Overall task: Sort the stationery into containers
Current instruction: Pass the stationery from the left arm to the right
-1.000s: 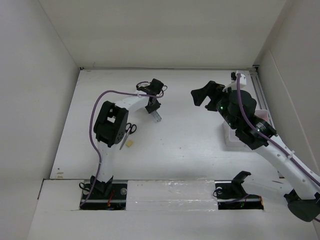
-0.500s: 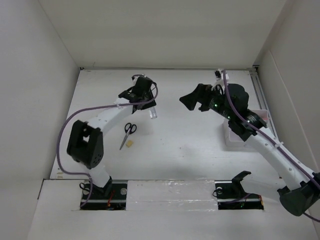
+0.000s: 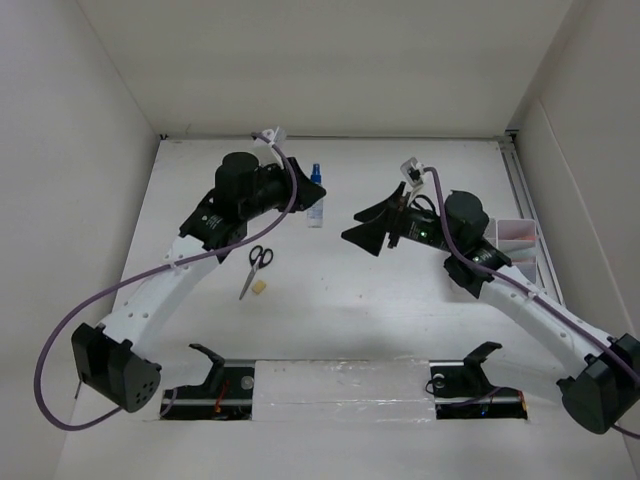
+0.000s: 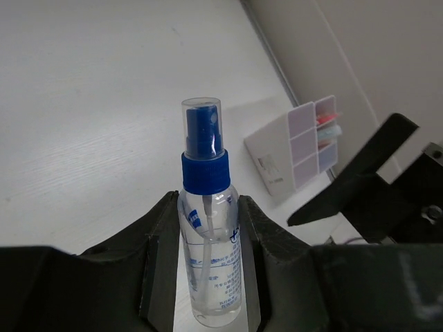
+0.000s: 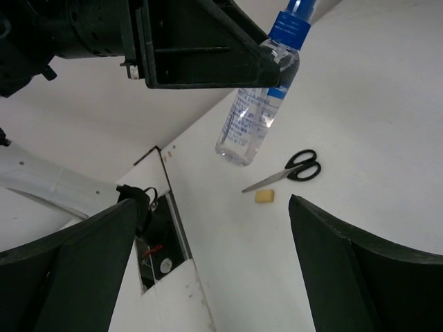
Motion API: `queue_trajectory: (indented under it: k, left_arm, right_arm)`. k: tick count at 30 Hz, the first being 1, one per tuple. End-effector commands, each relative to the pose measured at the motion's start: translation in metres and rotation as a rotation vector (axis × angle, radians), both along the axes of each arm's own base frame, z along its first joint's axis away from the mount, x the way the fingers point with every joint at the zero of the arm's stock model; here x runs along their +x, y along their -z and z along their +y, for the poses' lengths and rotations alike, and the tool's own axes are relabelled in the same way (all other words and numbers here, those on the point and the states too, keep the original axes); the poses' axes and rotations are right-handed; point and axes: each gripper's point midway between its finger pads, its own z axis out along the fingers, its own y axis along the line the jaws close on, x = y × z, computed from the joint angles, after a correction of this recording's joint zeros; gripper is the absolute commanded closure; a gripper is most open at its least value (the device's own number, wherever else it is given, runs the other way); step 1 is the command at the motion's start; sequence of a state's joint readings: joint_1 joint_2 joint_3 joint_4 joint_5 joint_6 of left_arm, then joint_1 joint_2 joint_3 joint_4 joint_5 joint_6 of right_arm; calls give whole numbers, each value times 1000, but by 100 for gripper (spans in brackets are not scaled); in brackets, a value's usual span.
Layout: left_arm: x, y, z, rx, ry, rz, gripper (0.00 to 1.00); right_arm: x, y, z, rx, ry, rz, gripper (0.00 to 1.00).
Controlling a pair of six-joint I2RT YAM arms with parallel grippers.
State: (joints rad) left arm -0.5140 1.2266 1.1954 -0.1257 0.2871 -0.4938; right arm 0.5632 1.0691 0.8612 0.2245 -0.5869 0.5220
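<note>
Overhead, my left gripper [image 3: 305, 193] grasps the blue-capped clear spray bottle [image 3: 317, 210] over the far middle of the table [image 3: 400, 300]. My right gripper [image 3: 366, 224] gapes empty nearby.

Left wrist: both fingers [image 4: 160, 256] press the bottle's sides, with the organiser [image 4: 294, 149] beyond.

Right wrist: the bottle hangs from the left gripper, with the scissors [image 5: 294, 168] and yellow eraser [image 5: 265, 196] lying beyond.

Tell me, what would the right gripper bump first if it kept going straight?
Most likely the bottle, held up by the left gripper. The right gripper is open and aims roughly at it. Depth is unclear, so it might pass just under, toward the scissors.
</note>
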Motion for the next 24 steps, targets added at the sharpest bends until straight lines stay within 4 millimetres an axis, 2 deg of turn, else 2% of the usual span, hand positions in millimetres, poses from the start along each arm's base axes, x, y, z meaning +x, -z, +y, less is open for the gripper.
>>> queue_trajectory:
  k: [1,2,4,6,8,13,15,21,24]
  left_arm:
    - [-25,-41,-18,-98,187,-156,100]
    - [-29,-39,-19,-105,207,-161,100]
    - [-39,-57,-18,-149,233,-224,100]
    - [-45,-58,-17,-166,243,-239,100]
    - [-50,-70,-13,-189,234,-275,100]
    - [-55,-72,-13,-215,243,-293,100]
    - [-59,-77,-11,-230,243,-306,100]
    - [-57,-68,-13,-235,251,-294,100]
    - [-59,-71,-15,-247,263,-296,100]
  right_arm:
    - [-3,-35,8,127,-32,-139,6]
    - [-2,-34,8,139,-24,-139,6]
    - [-1,-34,14,163,-38,-143,7]
    - [0,-27,21,165,-52,-106,7]
    - [1,-38,23,200,-44,-122,7]
    - [12,-27,38,223,-38,-48,9]
    - [10,-32,45,246,-52,-59,12]
    - [3,-37,57,288,-100,-46,15]
    - [0,-50,58,329,-109,-62,19]
